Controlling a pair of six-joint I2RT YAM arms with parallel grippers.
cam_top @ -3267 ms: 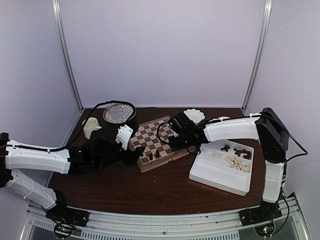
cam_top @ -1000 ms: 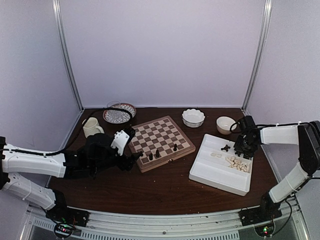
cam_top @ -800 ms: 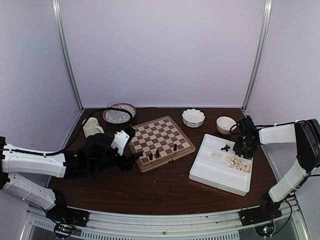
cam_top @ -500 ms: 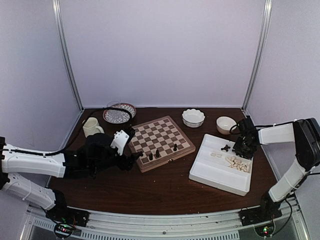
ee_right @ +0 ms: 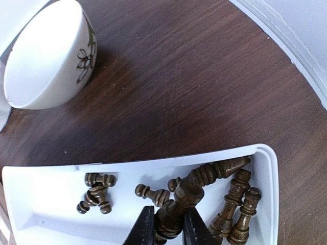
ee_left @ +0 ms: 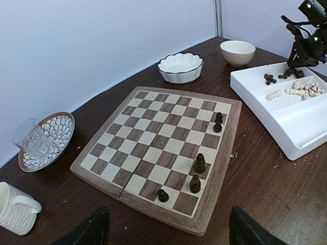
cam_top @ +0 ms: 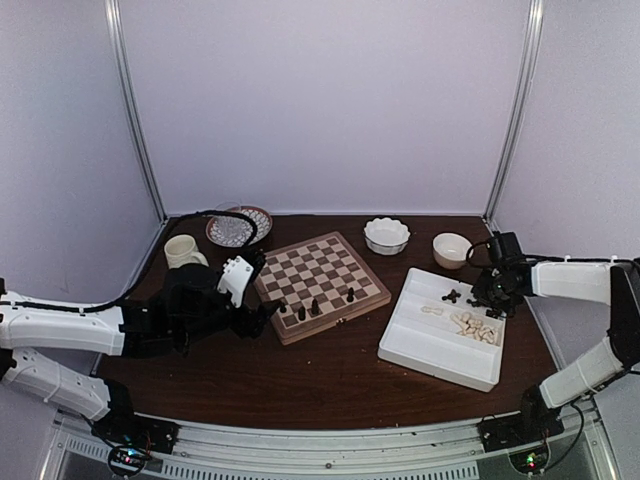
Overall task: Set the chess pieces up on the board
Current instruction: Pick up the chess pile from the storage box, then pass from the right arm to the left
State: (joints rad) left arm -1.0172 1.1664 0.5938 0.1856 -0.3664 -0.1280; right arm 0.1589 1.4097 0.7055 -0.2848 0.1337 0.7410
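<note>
The right gripper (ee_right: 167,224) pinches a tilted dark chess piece (ee_right: 183,198) at the white tray (cam_top: 430,350). The chessboard (cam_top: 320,270) lies well to the left, beside the spread left gripper (cam_top: 264,312).

I see pale lilac walls (cam_top: 320,100) on three sides, two slim metal corner posts (cam_top: 135,120), dark brown wooden table (cam_top: 300,385), silver rail (cam_top: 330,452) along my near edge

Board (ee_left: 153,138) and chess pieces (ee_right: 232,201) are smooth wood; the tray (ee_right: 46,189) looks plastic.
</note>
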